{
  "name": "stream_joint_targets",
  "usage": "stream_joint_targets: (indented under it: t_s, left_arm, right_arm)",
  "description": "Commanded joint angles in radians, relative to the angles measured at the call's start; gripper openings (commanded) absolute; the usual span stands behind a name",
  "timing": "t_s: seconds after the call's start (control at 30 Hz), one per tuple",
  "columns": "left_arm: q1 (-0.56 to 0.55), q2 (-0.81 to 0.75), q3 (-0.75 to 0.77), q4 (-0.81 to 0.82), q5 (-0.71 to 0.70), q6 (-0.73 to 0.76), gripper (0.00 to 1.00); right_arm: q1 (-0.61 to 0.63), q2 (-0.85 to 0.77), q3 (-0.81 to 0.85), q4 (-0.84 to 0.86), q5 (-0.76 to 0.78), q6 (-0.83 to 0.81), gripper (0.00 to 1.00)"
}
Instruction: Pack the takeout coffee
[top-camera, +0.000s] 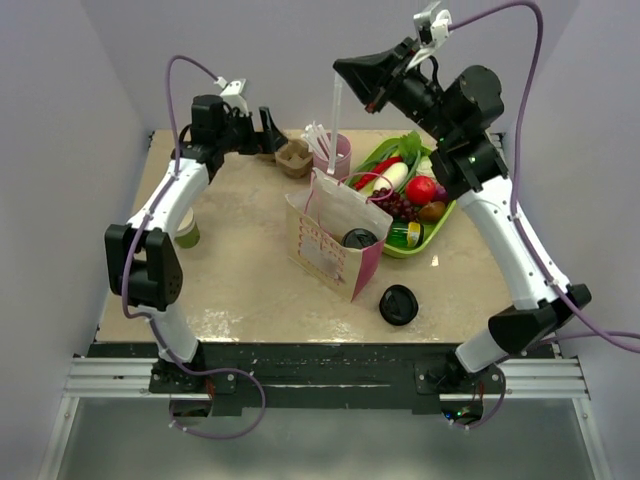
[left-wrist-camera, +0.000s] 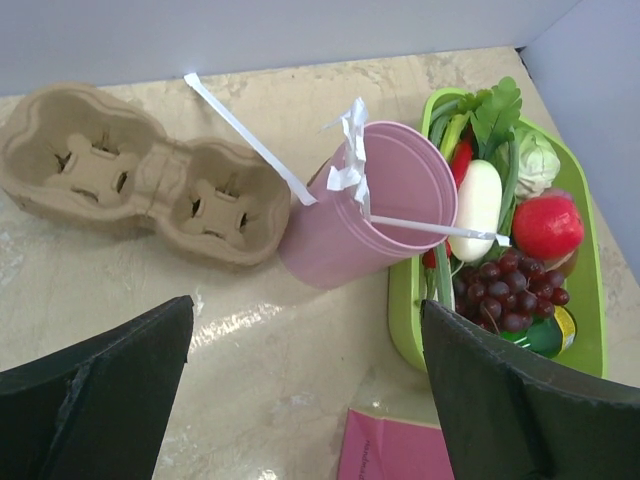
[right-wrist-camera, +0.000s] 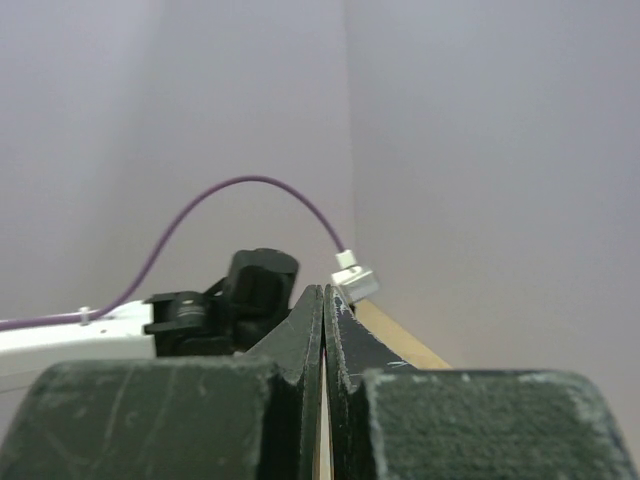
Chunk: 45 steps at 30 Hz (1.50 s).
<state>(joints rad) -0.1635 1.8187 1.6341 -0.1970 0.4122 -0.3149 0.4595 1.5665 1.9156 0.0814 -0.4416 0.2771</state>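
Note:
The pink paper bag (top-camera: 330, 240) stands open mid-table; its corner shows in the left wrist view (left-wrist-camera: 392, 452). A round black lid (top-camera: 358, 238) sits in the bag's mouth, and the cup under it is hidden, so it looks like the takeout coffee. My right gripper (top-camera: 340, 72) is raised high over the back of the table, shut on a white straw (top-camera: 337, 105) that hangs down. In the right wrist view its jaws (right-wrist-camera: 324, 292) are pressed together. My left gripper (top-camera: 268, 125) is open and empty at the back left, and in its wrist view (left-wrist-camera: 307, 300) it faces the cup carrier, the pink cup and the green tray.
A cardboard cup carrier (left-wrist-camera: 130, 185) and a pink cup with straws (left-wrist-camera: 375, 210) stand at the back. A green tray (top-camera: 432, 232) of produce is right of the bag. A loose black lid (top-camera: 398, 304) lies in front. A green cup (top-camera: 186, 233) stands at the left by the left arm.

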Motion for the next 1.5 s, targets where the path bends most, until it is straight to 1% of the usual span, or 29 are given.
stream_joint_targets:
  t_s: [0.0, 0.13, 0.27, 0.33, 0.47, 0.57, 0.6, 0.67, 0.73, 0.8, 0.83, 0.93, 0.97, 1.03, 1.07, 1.1, 1.17, 1.2, 1.27, 1.33, 1.43, 1.47]
  left_arm:
    - [0.009, -0.096, -0.039, 0.044, -0.021, -0.032, 1.0]
    - [0.009, -0.117, -0.065, 0.042, -0.009, -0.044, 1.0]
    - [0.009, -0.154, -0.102, 0.045, -0.029, -0.049, 1.0]
    - [0.009, -0.165, -0.124, 0.047, -0.038, -0.047, 1.0]
    - [0.009, -0.183, -0.143, 0.041, -0.061, -0.047, 1.0]
    - [0.009, -0.188, -0.148, 0.037, -0.064, -0.05, 1.0]
    - [0.009, -0.193, -0.149, 0.037, -0.065, -0.052, 1.0]
    - [0.009, -0.196, -0.152, 0.038, -0.067, -0.055, 1.0]
    - [0.009, -0.197, -0.152, 0.034, -0.069, -0.058, 1.0]
    - [0.009, -0.205, -0.155, 0.034, -0.069, -0.062, 1.0]
    - [0.009, -0.206, -0.158, 0.033, -0.069, -0.064, 1.0]
    - [0.009, -0.22, -0.166, 0.027, -0.078, -0.067, 1.0]
    - [0.009, -0.231, -0.168, 0.024, -0.085, -0.069, 1.0]
    - [0.009, -0.239, -0.171, 0.008, -0.098, -0.072, 1.0]
    - [0.009, -0.251, -0.172, 0.002, -0.114, -0.072, 1.0]
    - [0.009, -0.257, -0.174, -0.014, -0.128, -0.073, 1.0]
    - [0.009, -0.277, -0.172, -0.036, -0.166, -0.073, 1.0]
    - [0.009, -0.286, -0.175, -0.059, -0.185, -0.073, 1.0]
    - [0.009, -0.315, -0.181, -0.081, -0.243, -0.073, 1.0]
    - [0.009, -0.338, -0.198, -0.107, -0.286, -0.081, 1.0]
    - [0.009, -0.38, -0.229, -0.142, -0.358, -0.081, 1.0]
    - [0.009, -0.398, -0.238, -0.15, -0.393, -0.084, 1.0]
  right_arm:
    - [0.056, -0.059, -0.084, 0.027, -0.031, 0.011, 0.0]
    - [0.073, -0.065, -0.173, 0.072, -0.022, 0.025, 0.0]
    - [0.084, -0.025, -0.199, 0.061, -0.034, 0.037, 0.0]
    - [0.087, -0.026, -0.24, 0.099, -0.034, 0.06, 0.0]
    - [0.088, -0.048, -0.4, 0.21, -0.043, 0.117, 0.0]
    - [0.09, -0.057, -0.431, 0.224, -0.042, 0.131, 0.0]
    - [0.088, -0.059, -0.432, 0.219, -0.049, 0.132, 0.03]
    - [0.088, -0.06, -0.426, 0.209, -0.066, 0.134, 0.3]
    - [0.088, -0.072, -0.428, 0.204, -0.056, 0.135, 0.61]
    - [0.088, -0.082, -0.425, 0.186, -0.026, 0.128, 0.73]
    - [0.088, -0.094, -0.423, 0.176, -0.011, 0.12, 0.98]
    - [0.088, -0.112, -0.406, 0.101, 0.092, 0.093, 0.98]
    - [0.088, -0.126, -0.391, 0.075, 0.177, 0.085, 0.98]
    - [0.082, -0.14, -0.374, -0.035, 0.318, 0.067, 0.98]
    - [0.074, -0.154, -0.359, -0.069, 0.424, 0.066, 0.98]
    - [0.062, -0.16, -0.351, -0.142, 0.464, 0.079, 0.98]
    - [-0.037, -0.18, -0.342, -0.227, 0.478, 0.147, 0.98]
    - [-0.133, -0.189, -0.352, -0.241, 0.469, 0.178, 0.98]
    - [-0.217, -0.215, -0.412, -0.262, 0.492, 0.22, 0.98]
    - [-0.266, -0.25, -0.46, -0.291, 0.642, 0.2, 0.98]
    - [-0.266, -0.298, -0.516, -0.353, 0.835, 0.159, 0.98]
    - [-0.265, -0.312, -0.536, -0.364, 0.859, 0.145, 0.98]
